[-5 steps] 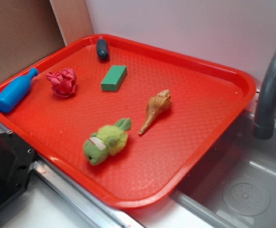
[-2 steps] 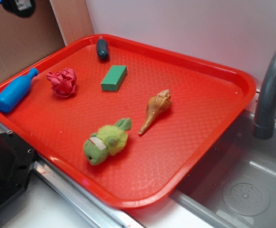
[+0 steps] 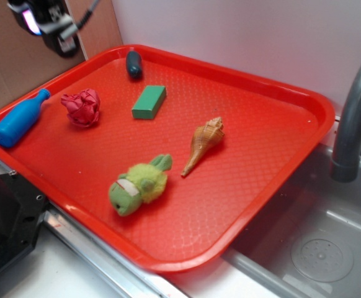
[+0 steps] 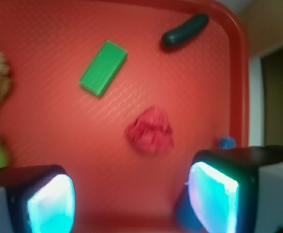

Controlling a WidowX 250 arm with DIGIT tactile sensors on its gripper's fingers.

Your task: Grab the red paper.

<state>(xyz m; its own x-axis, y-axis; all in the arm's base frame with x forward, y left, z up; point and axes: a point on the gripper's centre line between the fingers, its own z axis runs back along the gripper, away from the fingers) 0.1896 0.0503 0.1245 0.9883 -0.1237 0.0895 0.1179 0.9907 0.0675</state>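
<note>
The red paper [image 3: 81, 107] is a small crumpled pinkish-red wad lying on the left part of the red tray [image 3: 273, 149]. From the wrist view the red paper [image 4: 150, 131] sits above and between my fingers, well below them. My gripper [image 3: 51, 23] hangs high over the tray's back left corner, up and to the left of the wad. The gripper [image 4: 132, 199] is open, its two glowing pads wide apart with nothing between them.
On the tray also lie a green block [image 3: 149, 101], a dark pickle-shaped piece [image 3: 134, 64], a blue bottle [image 3: 18, 118] over the left rim, a tan seashell [image 3: 203, 144] and a green plush toy [image 3: 139, 184]. A grey faucet [image 3: 354, 118] and sink [image 3: 317, 248] stand at right.
My gripper came into the exterior view at the top left and has moved down and to the right. The objects on the tray have not moved.
</note>
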